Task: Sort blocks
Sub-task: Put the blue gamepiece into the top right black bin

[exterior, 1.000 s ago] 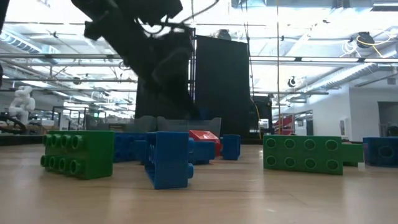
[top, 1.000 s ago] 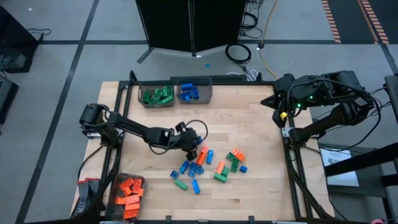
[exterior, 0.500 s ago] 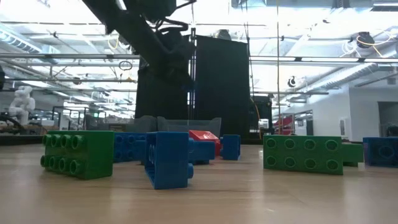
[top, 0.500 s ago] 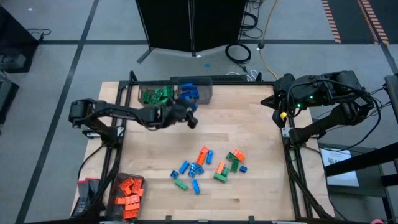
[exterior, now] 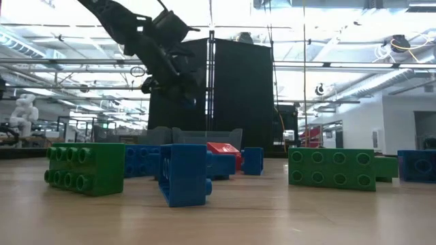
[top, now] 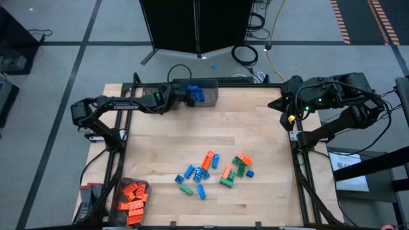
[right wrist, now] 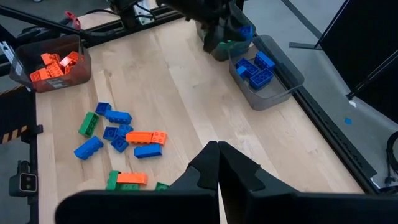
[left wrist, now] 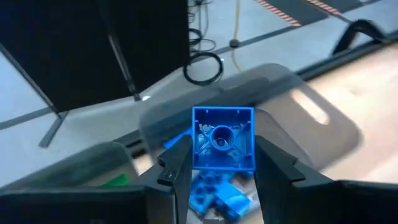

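Loose blocks in orange, green and blue lie in a pile on the middle of the wooden table. My left gripper is at the far edge, shut on a blue block held above the bin of blue blocks. The low view shows this gripper high over the far bins. My right gripper is shut with nothing in it, raised over the table's right edge. My left gripper pinches the blue block by two opposite side walls between its two fingers. The fingers slant downward toward the far edge. The block's hollow underside faces back toward the wrist. The block is lifted clear, above the blue bin.
A bin with green blocks stands left of the blue bin, partly under my left arm. A bin of orange blocks sits at the near left corner. A black stand rises behind the far edge. Bare wood lies between the pile and the far bins.
My left gripper has swung from the pile in the table's middle toward the far edge, rising and rolling as it went. It has carried the blue block with it, and the block now hangs over the blue bin. The pile has stayed in place.
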